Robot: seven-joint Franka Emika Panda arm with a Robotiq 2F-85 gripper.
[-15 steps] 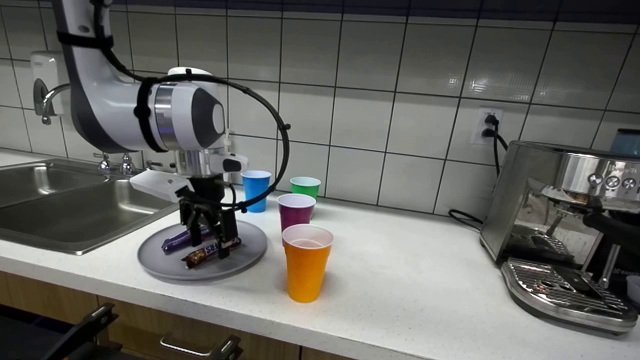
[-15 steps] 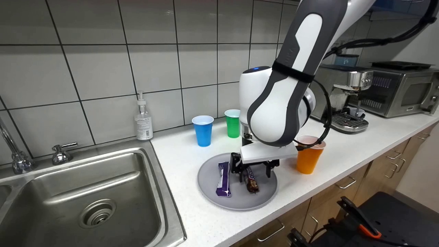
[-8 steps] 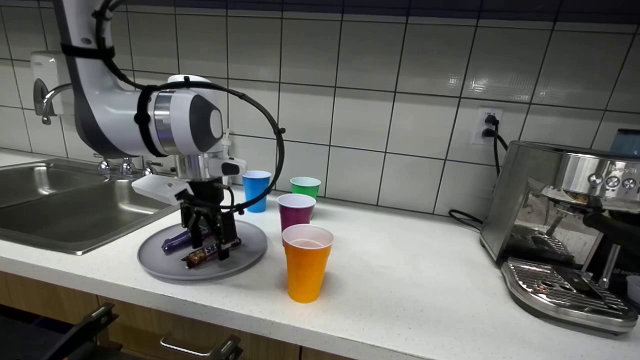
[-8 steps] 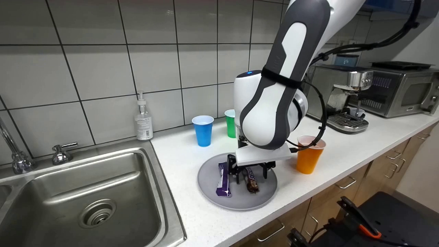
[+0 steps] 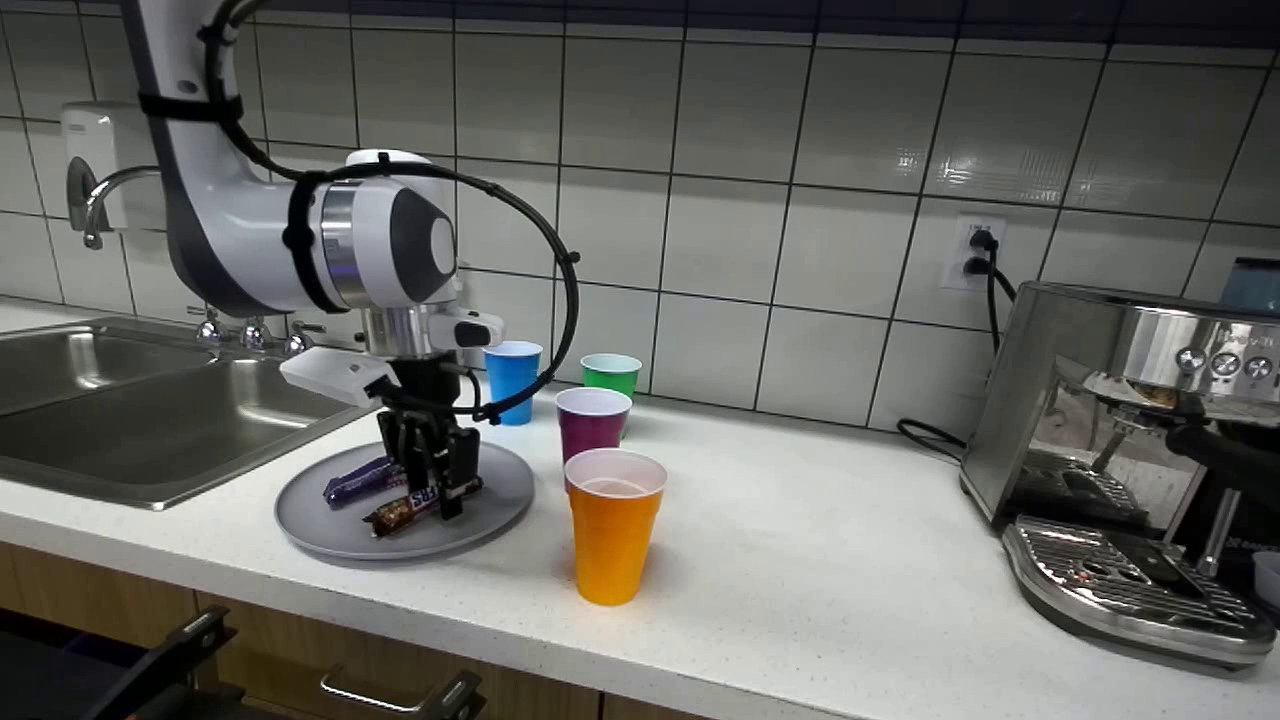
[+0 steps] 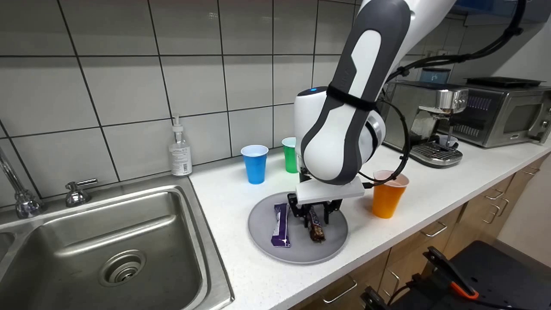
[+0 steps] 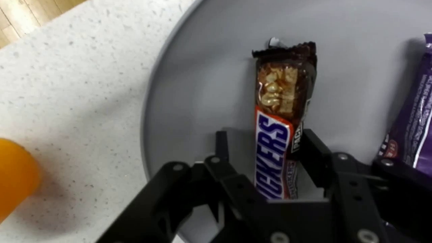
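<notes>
Evidently part-opened, the pincer [image 7: 266, 145] stands astride the Snickers bar [image 7: 275, 135], its two fingers [image 7: 221, 145] apart and nothing gripped between them. In the wrist view, a strip of the grey plate [image 6: 297, 254] shows between the bar and the finger at left, whereas the finger at right lies close against the bar's opposite long side; whether it touches cannot be told. The bar lies flat on the plate, brand name visible, its brown crimped end projecting beyond the fingers. On the same plate a purple wrapped bar [image 6: 281, 228] lies beside the first, apart from it and outside the fingers. The plate rests on the white speckled worktop [image 5: 820, 560], near the steel sink [image 6: 77, 258]. Upright cups stand about it: an orange cup [image 5: 617, 530] toward the front edge, partly covering in an exterior view a maroon cup [image 5: 590, 432]; a blue cup [image 6: 255, 168] and a green cup [image 6: 291, 159] stand farther back, toward the tiled wall [image 6: 120, 90]. A pump bottle [image 6: 180, 157] occupies the sink's back corner. Farther along are a coffee machine [image 5: 1090, 460] and, in an exterior view, a microwave [image 6: 499, 114]. The white and grey arm [image 6: 325, 150] extends over the plate, a black cable [image 5: 573, 290] looping from it in both exterior views
</notes>
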